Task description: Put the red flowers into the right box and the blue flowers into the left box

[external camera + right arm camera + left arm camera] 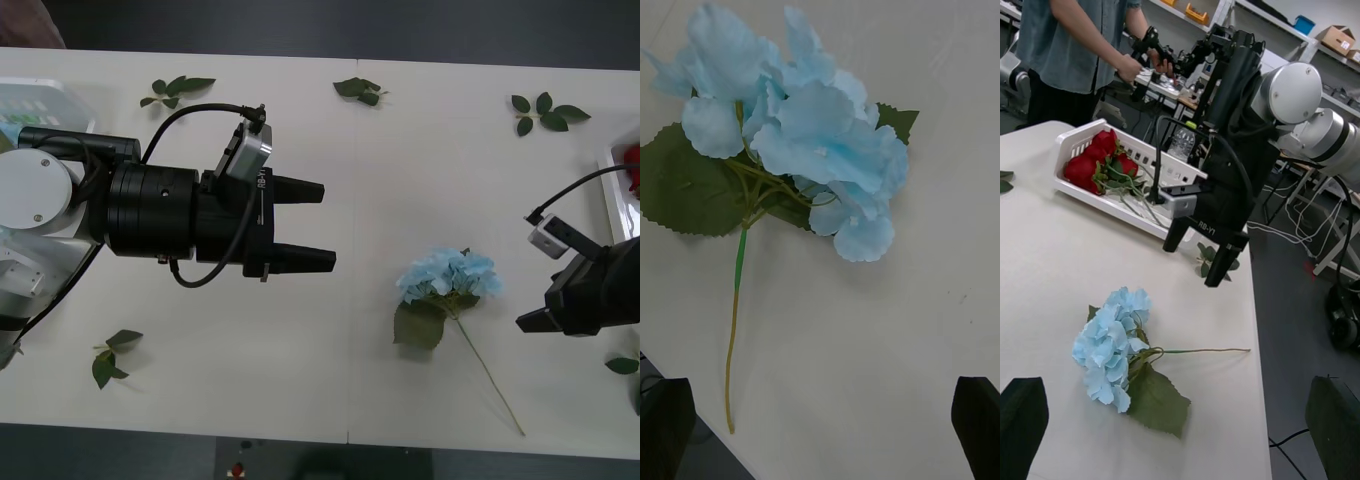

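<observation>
**Both grippers released, one blue flower loose on the counter**

The left gripper hangs over the middle-left of the counter, its black fingers spread apart and pointing right, holding nothing. The right gripper sits at the right edge, fingers aimed left toward the flower; its fingers stand wide apart at the corners of the right wrist view, also holding nothing.

Between the two grippers, nearer the right one, a blue flower lies flat on the counter. Its head points far-left, a large green leaf lies beside the head, and the thin stem runs toward the near-right edge. Neither gripper touches it.

The right box sits at the counter's far-right edge with red flowers lying inside. The left box shows at the far-left corner, partly behind the left arm.

Loose leaf sprigs lie scattered along the far edge and near-left side.
</observation>
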{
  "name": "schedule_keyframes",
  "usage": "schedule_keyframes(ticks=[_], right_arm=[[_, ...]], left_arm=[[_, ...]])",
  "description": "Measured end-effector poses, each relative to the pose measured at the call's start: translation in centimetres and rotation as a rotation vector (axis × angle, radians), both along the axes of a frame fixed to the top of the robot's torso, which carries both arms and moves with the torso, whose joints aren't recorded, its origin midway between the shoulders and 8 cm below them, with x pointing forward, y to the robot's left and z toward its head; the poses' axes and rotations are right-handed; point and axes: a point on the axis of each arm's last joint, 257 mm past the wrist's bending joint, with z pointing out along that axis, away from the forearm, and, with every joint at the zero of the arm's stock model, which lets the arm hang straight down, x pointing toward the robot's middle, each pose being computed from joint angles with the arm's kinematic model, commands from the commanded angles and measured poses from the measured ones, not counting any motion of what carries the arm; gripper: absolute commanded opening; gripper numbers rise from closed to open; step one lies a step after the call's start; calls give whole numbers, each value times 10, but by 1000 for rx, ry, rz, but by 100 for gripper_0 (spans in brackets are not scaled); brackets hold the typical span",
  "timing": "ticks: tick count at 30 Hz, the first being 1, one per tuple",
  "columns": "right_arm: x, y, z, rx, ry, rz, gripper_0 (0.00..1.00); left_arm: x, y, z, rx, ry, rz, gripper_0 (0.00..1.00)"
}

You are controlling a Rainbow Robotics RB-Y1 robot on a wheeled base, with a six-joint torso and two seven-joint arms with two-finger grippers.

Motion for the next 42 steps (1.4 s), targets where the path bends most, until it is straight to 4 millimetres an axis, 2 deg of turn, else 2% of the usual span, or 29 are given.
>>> schedule_keyframes(ticks=[12,21,30,37,42], right_arm=[[-7,14,-46,-89,3,36,100],[-17,45,-72,-69,44,-16,100],[-17,50,-90,-114,34,-71,100],[-19,52,-93,-114,40,-71,100],[-20,61,-98,-88,55,-82,100]], left_arm=[[-2,-1,3,-6,-55,-18,100],[-1,-2,10,-36,-46,-14,100],[4,-2,14,-49,-52,8,100],[4,-2,14,-49,-51,8,100],[4,-2,14,-49,-51,8,100]])
